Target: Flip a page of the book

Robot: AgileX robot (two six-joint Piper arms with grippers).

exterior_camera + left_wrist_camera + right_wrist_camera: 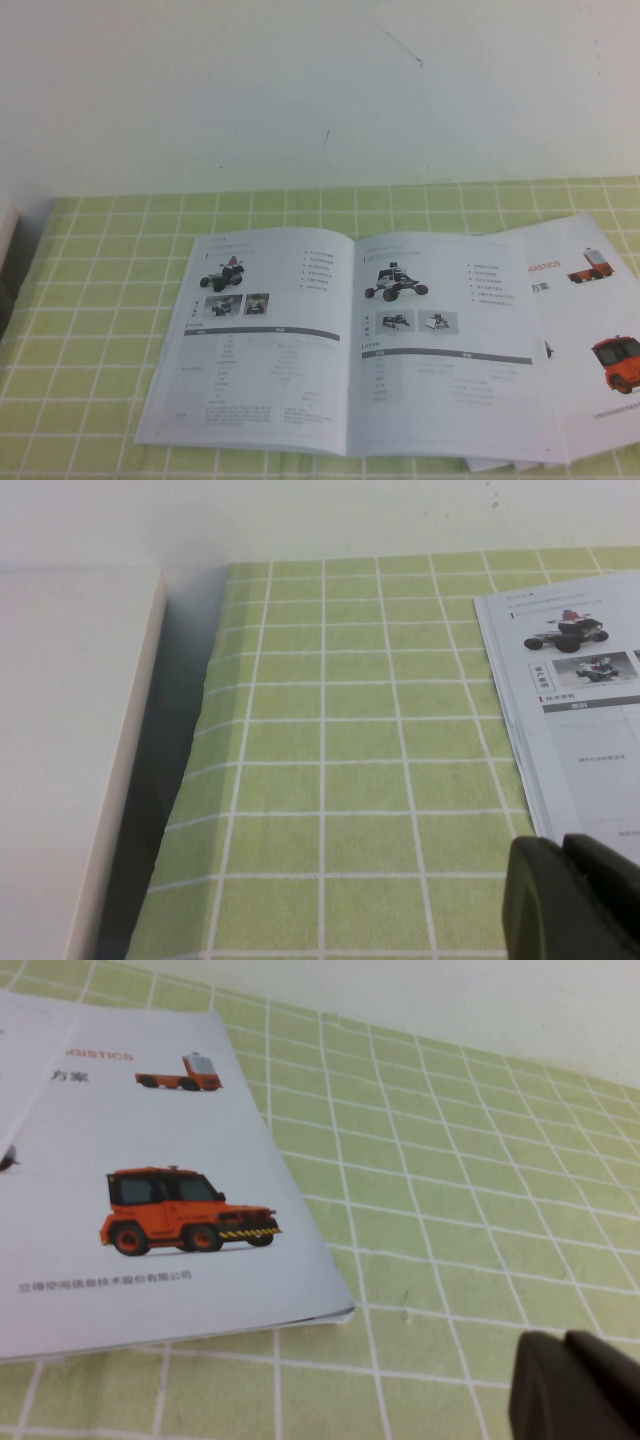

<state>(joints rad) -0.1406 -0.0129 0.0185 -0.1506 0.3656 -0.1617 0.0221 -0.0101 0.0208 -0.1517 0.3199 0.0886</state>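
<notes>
The book (350, 340) lies open and flat on the green checked cloth in the middle of the high view. Its right-hand leaf is the page (450, 360), with a black rover photo, two thumbnails and a grey-barred table. The left leaf (570, 680) shows a rover with a red-topped figure. Neither arm appears in the high view. In the left wrist view my left gripper (563, 848) is shut and empty, hovering just off the book's left edge. My right gripper (565, 1342) is shut and empty over bare cloth, right of the book.
Closed white booklets (590, 330) printed with orange vehicles (185, 1222) lie under and to the right of the book. A white raised block (70, 730) borders the cloth on the left. A white wall (320, 90) stands behind the table.
</notes>
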